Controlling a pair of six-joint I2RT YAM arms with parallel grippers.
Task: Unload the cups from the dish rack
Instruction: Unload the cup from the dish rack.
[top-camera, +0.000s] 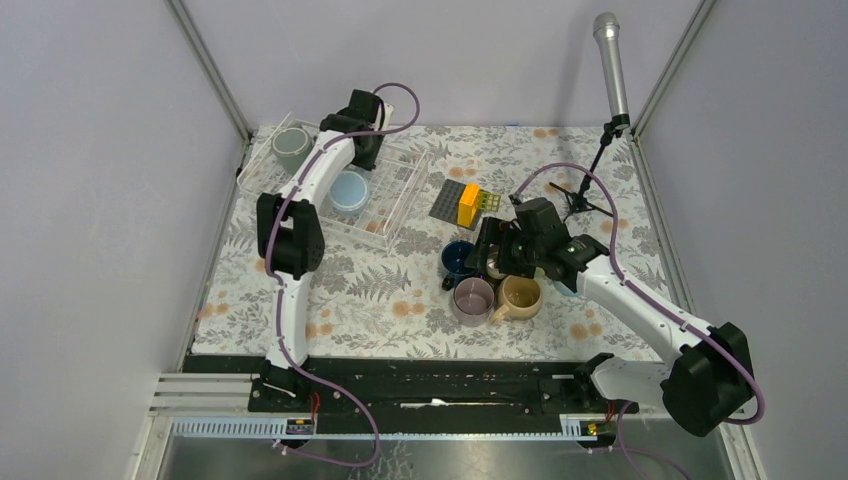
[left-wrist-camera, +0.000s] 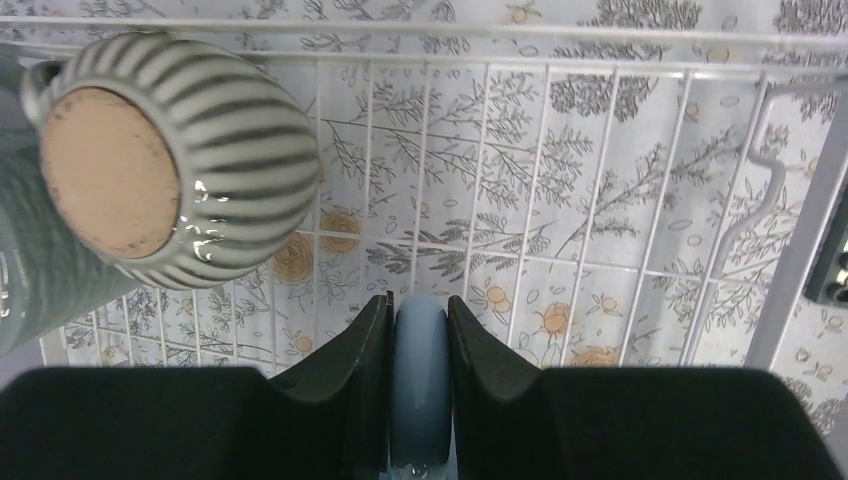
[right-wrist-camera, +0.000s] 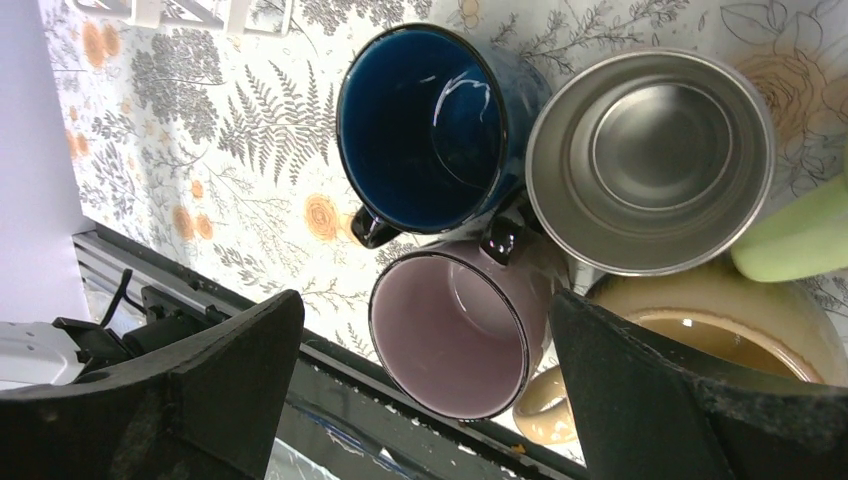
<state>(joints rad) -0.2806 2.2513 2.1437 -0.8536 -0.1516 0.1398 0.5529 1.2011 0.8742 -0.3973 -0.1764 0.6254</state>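
Note:
The dish rack stands at the back left. A grey cup and a light blue cup sit in it. My left gripper is shut on the light blue cup's handle. A ribbed grey-white cup lies in the rack with its base toward the camera. On the table right of centre stand a navy cup, a steel cup, a mauve cup, a tan cup and a pale green cup. My right gripper hangs open above them, holding nothing.
A dark grey studded plate with a yellow block and a green block lies just behind the grouped cups. A microphone on a stand rises at the back right. Walls close in on both sides of the table.

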